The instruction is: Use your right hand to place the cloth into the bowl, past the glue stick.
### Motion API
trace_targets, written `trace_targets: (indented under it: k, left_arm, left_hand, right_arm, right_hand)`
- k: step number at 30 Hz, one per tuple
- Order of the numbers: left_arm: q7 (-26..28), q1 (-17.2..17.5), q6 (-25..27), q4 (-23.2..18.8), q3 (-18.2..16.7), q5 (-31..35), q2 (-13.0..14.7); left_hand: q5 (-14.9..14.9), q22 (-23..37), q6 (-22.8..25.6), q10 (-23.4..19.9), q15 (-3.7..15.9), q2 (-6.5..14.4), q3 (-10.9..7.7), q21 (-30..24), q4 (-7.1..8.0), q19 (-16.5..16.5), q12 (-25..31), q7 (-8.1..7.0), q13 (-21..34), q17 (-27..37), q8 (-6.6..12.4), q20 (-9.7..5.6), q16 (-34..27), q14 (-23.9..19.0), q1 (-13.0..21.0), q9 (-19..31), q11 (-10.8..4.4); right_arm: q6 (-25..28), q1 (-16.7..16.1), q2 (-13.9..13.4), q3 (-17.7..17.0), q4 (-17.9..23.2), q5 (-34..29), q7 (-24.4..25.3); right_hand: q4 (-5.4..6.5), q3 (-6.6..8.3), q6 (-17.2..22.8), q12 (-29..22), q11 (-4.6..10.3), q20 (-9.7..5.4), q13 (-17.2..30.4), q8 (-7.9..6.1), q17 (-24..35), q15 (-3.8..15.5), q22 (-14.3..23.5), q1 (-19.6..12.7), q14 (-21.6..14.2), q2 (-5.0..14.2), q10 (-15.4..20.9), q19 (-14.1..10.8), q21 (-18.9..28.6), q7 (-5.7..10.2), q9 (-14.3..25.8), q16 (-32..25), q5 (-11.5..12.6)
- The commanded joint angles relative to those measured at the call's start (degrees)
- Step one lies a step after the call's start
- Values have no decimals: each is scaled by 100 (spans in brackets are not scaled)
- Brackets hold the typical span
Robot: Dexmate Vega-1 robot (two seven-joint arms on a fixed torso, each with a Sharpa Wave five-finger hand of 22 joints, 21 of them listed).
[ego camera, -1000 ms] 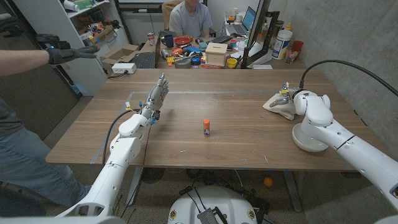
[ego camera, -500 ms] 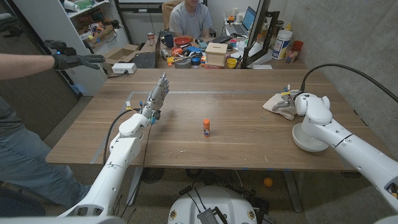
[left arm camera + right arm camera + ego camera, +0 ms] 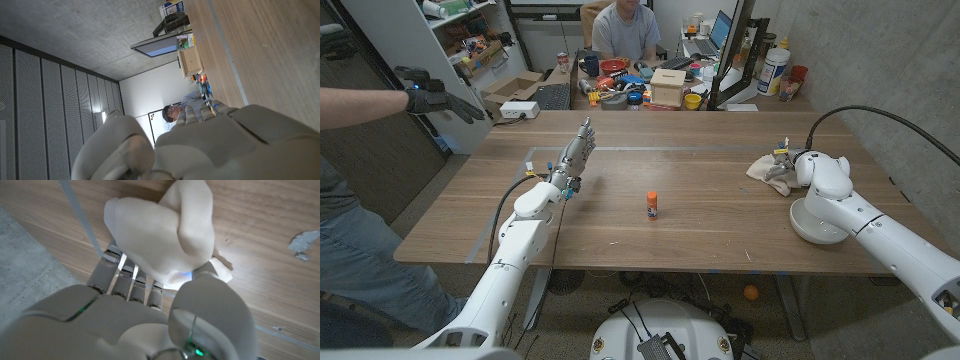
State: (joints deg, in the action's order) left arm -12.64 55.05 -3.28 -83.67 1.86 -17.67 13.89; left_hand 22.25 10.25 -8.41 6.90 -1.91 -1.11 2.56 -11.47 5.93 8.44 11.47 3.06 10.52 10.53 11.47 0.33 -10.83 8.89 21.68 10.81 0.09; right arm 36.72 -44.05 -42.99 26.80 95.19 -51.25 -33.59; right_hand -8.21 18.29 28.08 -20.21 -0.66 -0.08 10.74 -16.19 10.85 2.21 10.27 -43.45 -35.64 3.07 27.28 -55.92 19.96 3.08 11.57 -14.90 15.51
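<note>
A cream cloth lies bunched at the table's far right. My right hand is on it. In the right wrist view the cloth is gathered between the fingers and thumb of my right hand, just over the wood. A white bowl sits in front of that hand, near the table's front edge and partly under my right forearm. The small orange-capped glue stick stands upright mid-table, well to the left of both. My left hand is held up over the table's left part with straight fingers, holding nothing.
The wooden table has tape lines along its far side. Behind it is a cluttered desk with a seated person. A person's gloved hand reaches in at the upper left. A black cable arcs over my right arm.
My right hand has closed in on the cloth and bunched it a little; the forearm has shifted slightly, baring more of the bowl. The person's gloved hand moved. My left hand stayed.
</note>
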Motion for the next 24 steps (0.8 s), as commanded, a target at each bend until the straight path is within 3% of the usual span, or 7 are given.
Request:
trace_targets:
  k: [1,4,7,12,15,24]
  left_arm:
    - [-43,-41,-20,91,42,16,-31]
    - [-49,-44,-22,104,45,20,-32]
    - [-60,-48,-13,114,45,17,-32]
    - [-86,-53,-25,130,36,4,-33]
    - [-90,-51,-40,131,28,4,-31]
    - [-117,-67,-38,164,24,-9,-35]
  left_hand:
    - [40,24,7,5,-2,76,24,-28,14,17,39,-17,29,15,14,41,-18,-9,11,10,-39]
    - [40,24,9,5,0,81,27,-31,14,12,38,-21,29,15,14,43,-17,-9,14,10,-43]
    - [40,24,12,5,-1,84,30,-31,14,10,38,-22,29,15,14,44,-18,-13,16,10,-43]
    - [39,24,13,6,-1,93,36,-29,14,16,37,-27,29,15,13,59,-16,-14,22,11,-38]
    - [39,24,15,6,0,97,40,-27,14,20,36,-27,29,16,14,64,-16,-16,24,11,-46]
    - [37,25,24,1,-2,108,49,-31,14,11,37,-23,29,16,15,33,-13,-17,33,11,-34]
  right_arm:
    - [-27,48,32,12,-99,330,23]
    - [-73,-9,35,-35,-55,405,194]
    - [-88,-63,47,-54,-10,430,376]
    - [-148,-167,66,-97,64,483,681]
    - [-179,-229,60,-125,135,506,823]
    - [-68,-325,-7,-196,498,439,956]
  right_hand:
    - [-58,377,388,-113,74,-271,4,-70,-1,170,27,-408,-553,570,590,-159,-4,-164,40,-45,-254]
    - [-121,614,723,-143,71,-442,-10,-128,-23,242,39,-688,-914,668,942,-242,5,-221,47,-40,-286]
    - [-126,818,1115,-178,160,-635,-22,-198,-36,304,55,-908,-1259,673,1360,-351,44,-231,47,-28,-313]
    - [-121,1047,1812,-222,178,-1038,-36,-309,-45,677,105,-1201,-2151,607,2118,-653,225,-160,47,-102,-398]
    - [-126,1144,2129,-219,243,-1148,-38,-370,-44,885,125,-1344,-2448,615,2397,-760,311,-91,56,-109,-419]
    - [-105,1198,2303,-204,255,-1178,-37,-386,-28,966,140,-1426,-2642,621,2599,-767,351,-62,62,-108,-437]
